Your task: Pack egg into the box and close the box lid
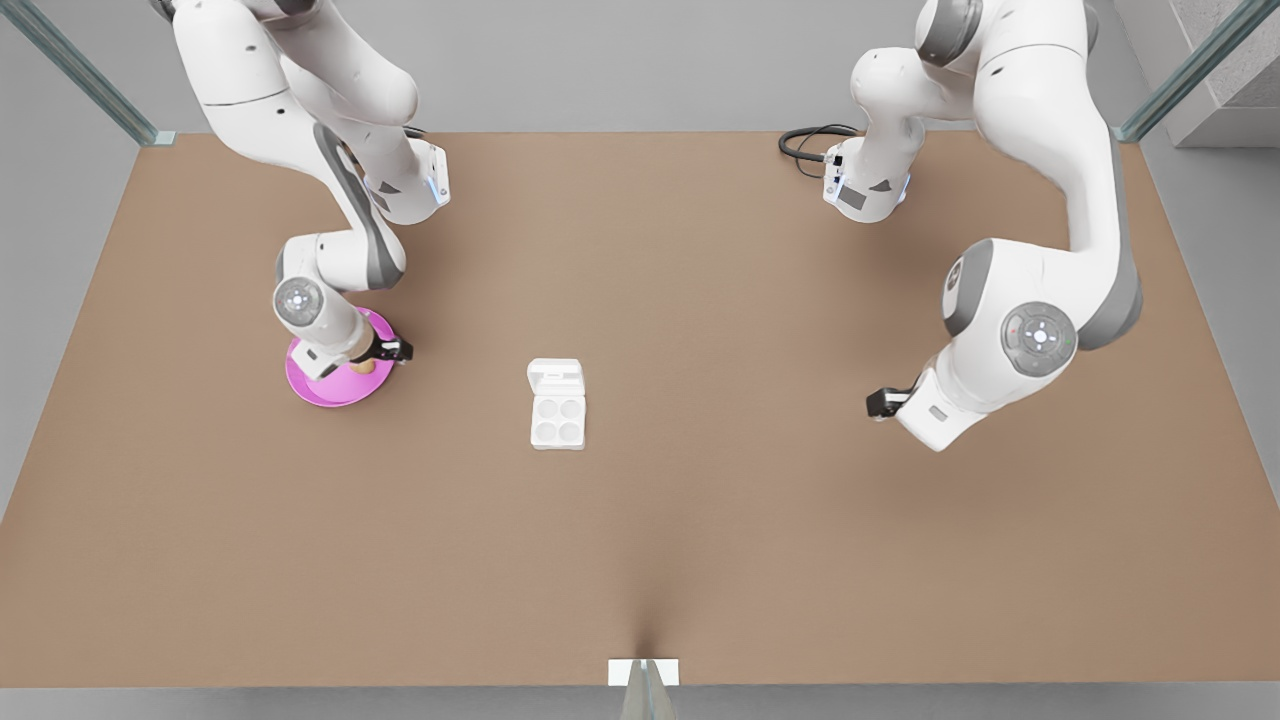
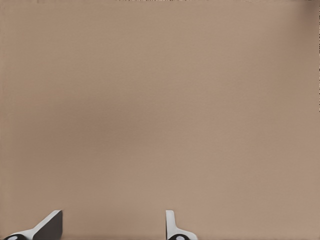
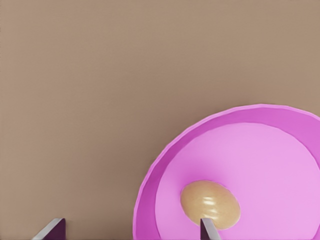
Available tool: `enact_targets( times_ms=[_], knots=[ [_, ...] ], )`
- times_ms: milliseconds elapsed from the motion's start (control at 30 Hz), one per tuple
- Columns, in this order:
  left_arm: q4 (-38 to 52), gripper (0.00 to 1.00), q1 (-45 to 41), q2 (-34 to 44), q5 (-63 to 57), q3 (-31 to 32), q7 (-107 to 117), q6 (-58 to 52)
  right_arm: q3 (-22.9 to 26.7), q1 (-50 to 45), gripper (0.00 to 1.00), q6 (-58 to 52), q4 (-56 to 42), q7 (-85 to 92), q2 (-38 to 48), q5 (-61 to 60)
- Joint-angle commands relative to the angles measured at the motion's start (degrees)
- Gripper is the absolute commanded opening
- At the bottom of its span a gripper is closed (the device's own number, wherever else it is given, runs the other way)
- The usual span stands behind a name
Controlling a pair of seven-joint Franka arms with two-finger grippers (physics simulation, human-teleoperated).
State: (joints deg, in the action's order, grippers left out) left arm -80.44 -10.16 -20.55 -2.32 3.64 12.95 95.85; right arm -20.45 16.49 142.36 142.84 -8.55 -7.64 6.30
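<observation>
Right pincer (image 1: 385,358) over egg (image 3: 210,204), plate (image 3: 280,165)

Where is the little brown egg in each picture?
Front view: the egg lies on the pink plate at the front view's left, partly behind the right gripper.
Right wrist view: the egg lies on the plate, touching one of the open fingers.
Left wrist view: bare table and the open left gripper.
Shared landmark: the pink plate, in the front and right wrist views.

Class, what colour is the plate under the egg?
Pink plate, with the tan egg on it; clearest in the right wrist view.
</observation>
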Motion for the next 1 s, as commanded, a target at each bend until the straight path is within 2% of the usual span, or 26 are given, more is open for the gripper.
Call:
enact_targets(
  times_ms=[0,467,967],
  knots=[
    [0.03,1.0,-1.44,0.34,-0.14,0.14,0.76,-0.84,-0.03,0.21,1.0,2.66,-0.02,1.43,-0.36,-0.06],
    [0.03,1.0,-1.71,-0.63,-0.32,0.14,2.7,0.13,-0.29,7.85,1.0,3.01,2.36,5.64,-0.89,3.9],
    [0.11,1.0,-1.62,-0.98,-0.32,0.14,2.7,0.3,-0.29,8.21,1.0,5.56,2.53,6.26,-3.08,4.6]
  ],
)
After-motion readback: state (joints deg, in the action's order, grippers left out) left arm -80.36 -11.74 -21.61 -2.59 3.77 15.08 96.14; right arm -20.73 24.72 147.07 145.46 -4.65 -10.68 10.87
